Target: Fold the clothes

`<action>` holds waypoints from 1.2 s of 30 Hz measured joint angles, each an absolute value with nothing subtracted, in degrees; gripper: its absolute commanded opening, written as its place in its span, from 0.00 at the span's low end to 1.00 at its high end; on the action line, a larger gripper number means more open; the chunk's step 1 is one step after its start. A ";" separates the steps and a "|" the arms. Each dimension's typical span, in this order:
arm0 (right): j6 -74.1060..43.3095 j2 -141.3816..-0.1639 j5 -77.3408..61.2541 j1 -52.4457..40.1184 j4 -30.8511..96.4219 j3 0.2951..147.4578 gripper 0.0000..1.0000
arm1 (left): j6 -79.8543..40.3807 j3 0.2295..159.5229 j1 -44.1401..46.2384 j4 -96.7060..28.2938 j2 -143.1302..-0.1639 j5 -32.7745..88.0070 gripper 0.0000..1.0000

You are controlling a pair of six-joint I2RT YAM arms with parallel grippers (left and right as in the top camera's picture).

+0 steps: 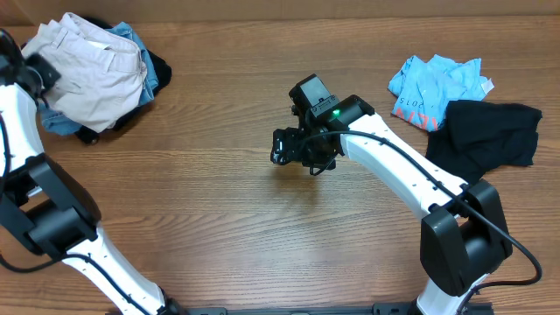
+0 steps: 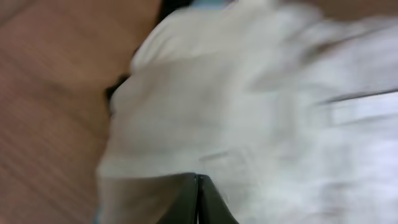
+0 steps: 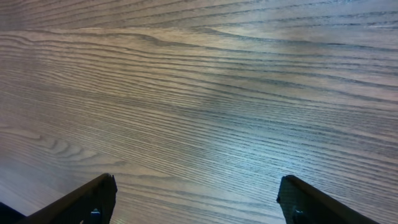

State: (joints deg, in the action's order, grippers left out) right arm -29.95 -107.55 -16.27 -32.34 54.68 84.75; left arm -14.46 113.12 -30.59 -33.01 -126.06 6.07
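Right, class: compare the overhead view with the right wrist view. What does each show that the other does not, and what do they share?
Only the overhead view shows the cream trousers heaped at the far left, and a light-blue tee beside a black garment at the far right. Only the right wrist view shows the wood grain up close and the right gripper open, with nothing between its fingers. Both views show the wooden table and that gripper.
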 measured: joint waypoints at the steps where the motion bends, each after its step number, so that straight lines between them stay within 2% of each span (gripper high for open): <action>1: -29.93 -107.55 -16.25 -32.34 54.65 84.75 0.88 | -15.18 113.56 -29.95 -32.99 -124.14 7.42 0.04; 7: -29.93 -107.55 -16.25 -32.34 54.48 84.75 0.88 | -16.86 117.25 -23.00 -36.29 -114.56 10.98 0.04; 12: -29.95 -107.55 -16.25 -32.34 54.63 84.75 0.88 | -17.06 117.36 -18.85 -38.20 -124.29 11.35 0.04; 15: -29.78 -107.55 -16.23 -32.34 54.70 84.75 0.88 | -17.45 117.30 -18.44 -37.76 -133.47 11.51 0.09; 17: -29.34 -107.55 -16.25 -32.34 54.72 84.75 0.88 | -17.74 117.27 -18.37 -36.56 -136.75 12.64 0.04; 26: -28.45 -107.55 -16.29 -32.34 55.51 84.75 0.88 | -17.85 124.03 -18.63 -37.43 -136.14 12.10 0.05; 32: -28.47 -107.55 -16.25 -32.34 55.18 84.75 0.88 | -17.37 130.23 -19.16 -33.56 -130.32 4.51 0.04; 36: -28.45 -107.55 -16.25 -32.34 55.16 84.75 0.88 | -15.35 130.65 -19.18 -31.46 -131.92 -0.08 0.04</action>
State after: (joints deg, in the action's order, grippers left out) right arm -28.45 -107.55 -16.25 -32.34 55.16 84.75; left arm -15.35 130.65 -19.18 -31.46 -131.92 -0.08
